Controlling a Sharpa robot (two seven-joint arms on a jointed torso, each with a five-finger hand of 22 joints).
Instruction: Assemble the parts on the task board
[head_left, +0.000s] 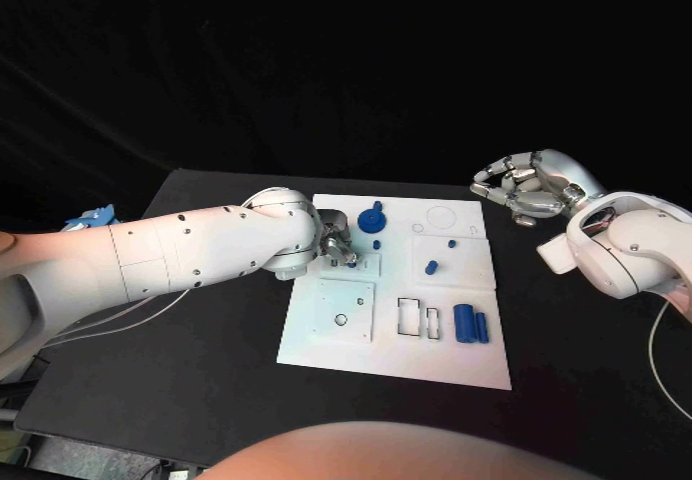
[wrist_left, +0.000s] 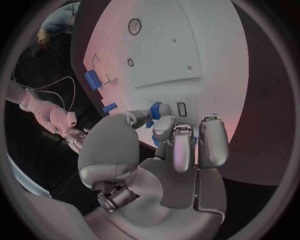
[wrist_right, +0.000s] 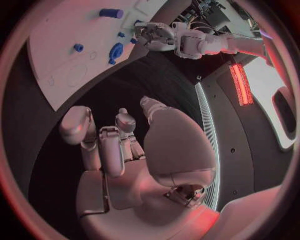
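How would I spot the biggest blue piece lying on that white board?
Find the flat white plastic task board on the black table. Near its right edge lie two blue plastic cylinders; the thicker left one is it, clearly fatter than its slim neighbour.

A black table (head_left: 188, 380) takes up the middle of the head view, its far edge running from about 10 o'clock to 2 o'clock. Behind it, a dark cloth backdrop (head_left: 289, 80) covers the whole 12 o'clock side. At 9 o'clock, just off the table's edge, sits a small light-blue object (head_left: 90, 218), too small to identify. Thin white cables (head_left: 130, 315) trail over the table towards 8 o'clock, and another thin cable (head_left: 653, 350) hangs at 4 o'clock.
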